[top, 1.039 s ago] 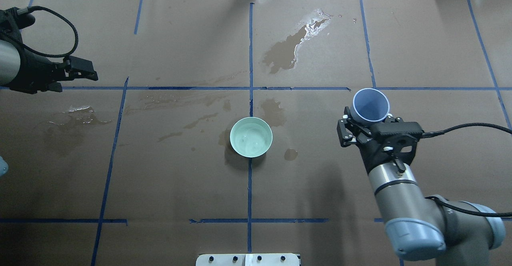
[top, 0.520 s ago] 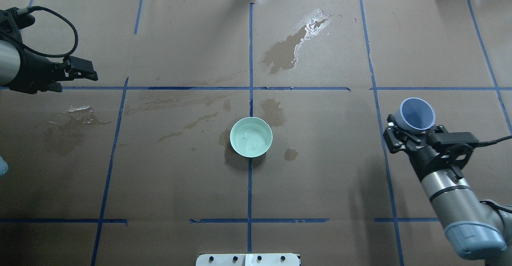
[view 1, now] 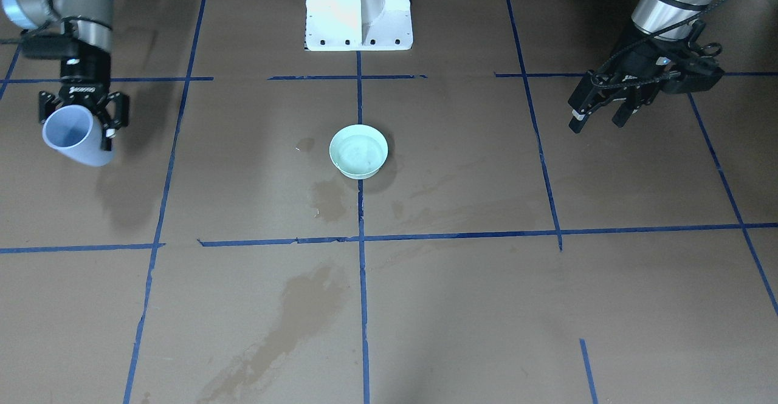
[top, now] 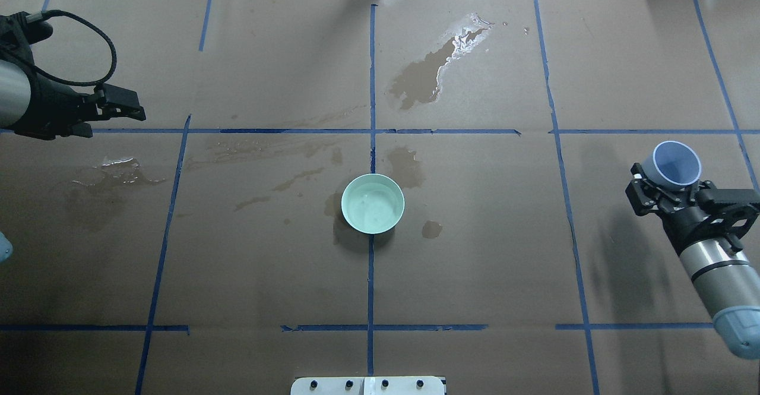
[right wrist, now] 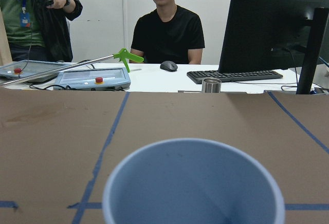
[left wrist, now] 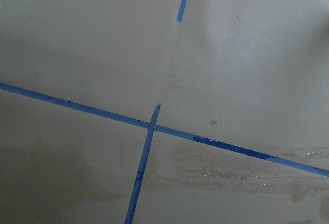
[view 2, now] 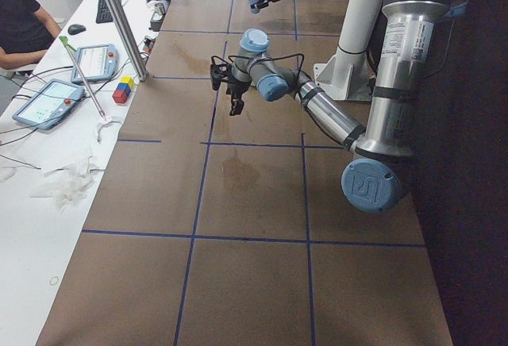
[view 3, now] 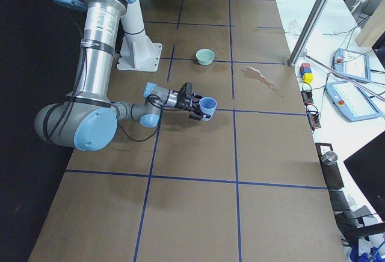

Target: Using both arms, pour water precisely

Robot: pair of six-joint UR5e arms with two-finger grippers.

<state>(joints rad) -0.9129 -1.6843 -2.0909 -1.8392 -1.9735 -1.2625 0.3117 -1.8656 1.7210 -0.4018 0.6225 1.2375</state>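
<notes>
Right wrist-mounted view: the only writing that can be read is "HUAWEI", printed at the top corner of a black monitor (right wrist: 277,23) standing past the table's far edge. A white marking is seen on the right gripper (view 1: 79,118) in the front-facing view, but it is too small to be read.

A blue cup (top: 677,163) is clamped between the fingers of the right gripper (top: 666,186). It is held above the paper and tilted, with its mouth turned away from the robot. It is close to the table's right end.

The left gripper (view 1: 598,115) is held with its fingers spread and nothing between them, raised near the opposite end.

The water (top: 369,205) is seen as faint ripples inside the mint-green bowl (top: 344,204), which is set on the central blue tape line (top: 370,276). The bowl is well apart from both grippers, with a whole taped square lying between it and each one. Wet patches (top: 436,68) are spread across the brown paper beyond the bowl.
</notes>
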